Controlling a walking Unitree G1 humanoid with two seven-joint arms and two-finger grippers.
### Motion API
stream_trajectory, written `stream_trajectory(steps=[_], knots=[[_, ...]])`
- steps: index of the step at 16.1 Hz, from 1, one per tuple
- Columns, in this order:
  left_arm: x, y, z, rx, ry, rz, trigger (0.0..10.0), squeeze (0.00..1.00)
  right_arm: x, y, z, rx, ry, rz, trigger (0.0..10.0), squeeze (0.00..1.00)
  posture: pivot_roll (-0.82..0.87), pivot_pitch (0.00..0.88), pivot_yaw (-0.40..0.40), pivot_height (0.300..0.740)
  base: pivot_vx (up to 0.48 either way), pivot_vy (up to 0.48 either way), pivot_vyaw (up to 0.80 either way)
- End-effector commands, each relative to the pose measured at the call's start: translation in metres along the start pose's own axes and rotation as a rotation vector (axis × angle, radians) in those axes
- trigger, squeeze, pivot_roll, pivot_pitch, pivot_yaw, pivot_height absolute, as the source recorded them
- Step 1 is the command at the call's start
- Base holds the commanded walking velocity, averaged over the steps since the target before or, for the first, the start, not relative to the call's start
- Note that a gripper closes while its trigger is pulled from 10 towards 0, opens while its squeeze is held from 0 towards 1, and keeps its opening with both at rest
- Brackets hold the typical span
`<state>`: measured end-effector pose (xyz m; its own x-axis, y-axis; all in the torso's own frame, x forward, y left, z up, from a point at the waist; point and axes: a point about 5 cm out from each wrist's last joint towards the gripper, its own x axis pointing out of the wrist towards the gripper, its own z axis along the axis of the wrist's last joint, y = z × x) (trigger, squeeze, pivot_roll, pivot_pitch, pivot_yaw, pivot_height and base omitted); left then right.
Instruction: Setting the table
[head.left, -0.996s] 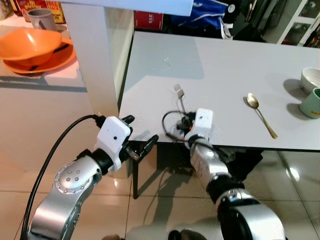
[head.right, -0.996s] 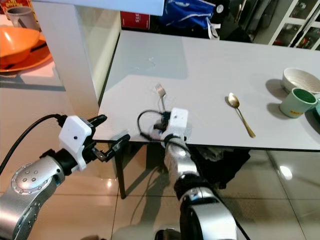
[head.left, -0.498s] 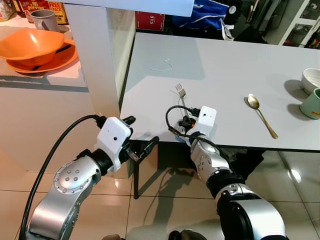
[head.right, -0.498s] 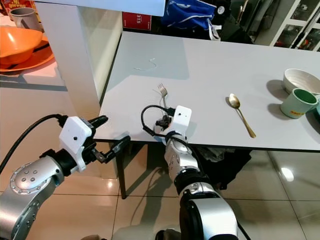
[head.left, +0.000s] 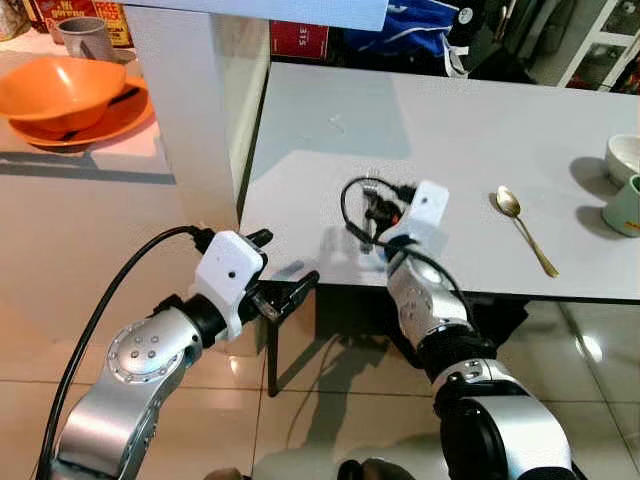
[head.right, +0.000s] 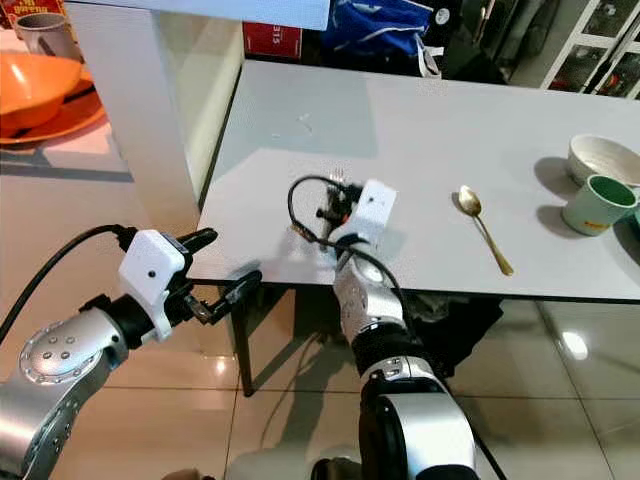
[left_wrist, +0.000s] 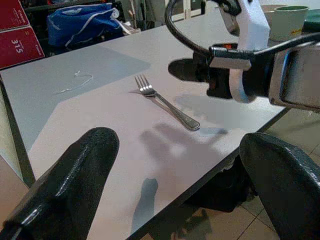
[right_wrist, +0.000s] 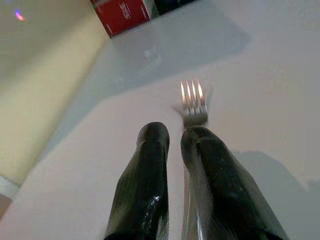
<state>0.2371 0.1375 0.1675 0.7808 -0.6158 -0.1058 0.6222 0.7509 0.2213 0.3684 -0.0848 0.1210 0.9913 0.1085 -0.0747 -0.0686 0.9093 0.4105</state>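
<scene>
Right gripper (right_wrist: 172, 165) over the fork (left_wrist: 165, 102) near the table's near edge; fork not yet lifted.

Fork lies flat on the white table (head.left: 460, 120), tines pointing far, spoon (head.left: 522, 228) well to its right. Right wrist view: the fingers (right_wrist: 145, 185) sit almost together above the handle, nothing between them. They probably need to spread, straddle the handle and descend squarely before pinching. Left gripper (head.left: 285, 285) hangs off the near-left corner, jaws wide apart, holding nothing. Left wrist view alone shows the fork's full length lying free on the table; the head views hide it behind the right wrist.
</scene>
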Motion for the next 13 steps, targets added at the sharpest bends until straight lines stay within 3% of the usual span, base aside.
stream_trajectory(steps=[1,6,7,9,11,13], knots=[[0.000,-0.003,0.005,0.017,-0.016,-0.014,10.0,0.00,-0.001,-0.001,0.004,-0.019,-0.022,0.011,10.0,0.00,0.11,0.048,-0.062,0.740,0.000,0.000,0.00],[0.001,-0.003,0.005,0.019,-0.017,-0.021,10.0,0.00,-0.003,-0.003,0.004,-0.082,-0.014,0.018,10.0,0.00,0.11,0.044,-0.060,0.740,0.000,0.000,0.00],[0.001,-0.003,0.006,0.023,-0.021,-0.013,10.0,0.00,-0.004,-0.005,0.017,-0.109,-0.093,0.020,10.0,0.00,0.12,0.045,-0.066,0.740,0.000,0.000,0.00],[0.001,0.004,0.008,0.026,-0.025,0.052,10.0,0.00,-0.010,-0.030,0.058,-0.160,-0.277,-0.074,10.0,0.00,0.12,0.043,-0.070,0.740,0.000,0.000,0.00],[0.002,0.010,0.007,0.014,-0.039,0.148,10.0,0.00,-0.019,-0.053,0.065,-0.334,-0.208,-0.029,10.0,0.00,0.09,0.040,-0.070,0.740,0.000,0.000,0.00],[-0.001,0.012,0.009,-0.007,-0.061,0.209,10.0,0.00,-0.042,-0.055,0.058,-0.362,-0.135,0.127,10.0,0.00,0.08,0.042,-0.071,0.740,0.000,0.223,0.00]])
